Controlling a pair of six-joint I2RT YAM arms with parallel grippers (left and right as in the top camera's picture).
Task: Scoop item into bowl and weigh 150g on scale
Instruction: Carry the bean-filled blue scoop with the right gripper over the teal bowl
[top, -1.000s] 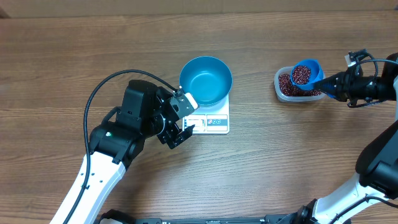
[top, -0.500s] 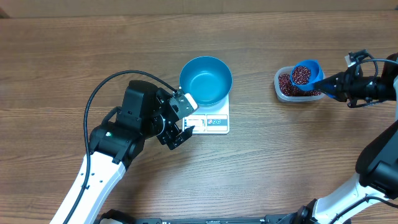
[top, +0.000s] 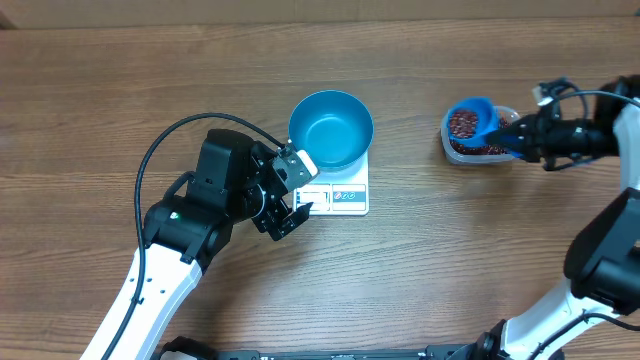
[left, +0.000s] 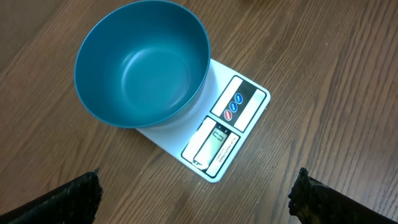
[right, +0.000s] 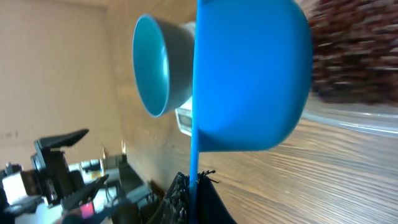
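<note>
— Wooden desk (top: 450, 260), two arms. Where does everything stand?
— The blue bowl (top: 331, 128) sits empty on the white scale (top: 348, 196). The left hand (top: 295, 192) hovers just beside the scale, jaws spread wide, holding nothing.
— And the beans (top: 462, 122)?
— Most lie in the clear tub (top: 478, 158), well apart from the bowl. A heaped load rides in the blue scoop (right: 249, 74) above the tub, the right hand (top: 522, 138) clamped shut on its handle.
— Which step, then?
— Carrying the first scoopful, I'd judge; nothing is weighed yet. The next move calls for level travel across to the bowl, then tipping over its middle so no beans spill on the scale or desk.
</note>
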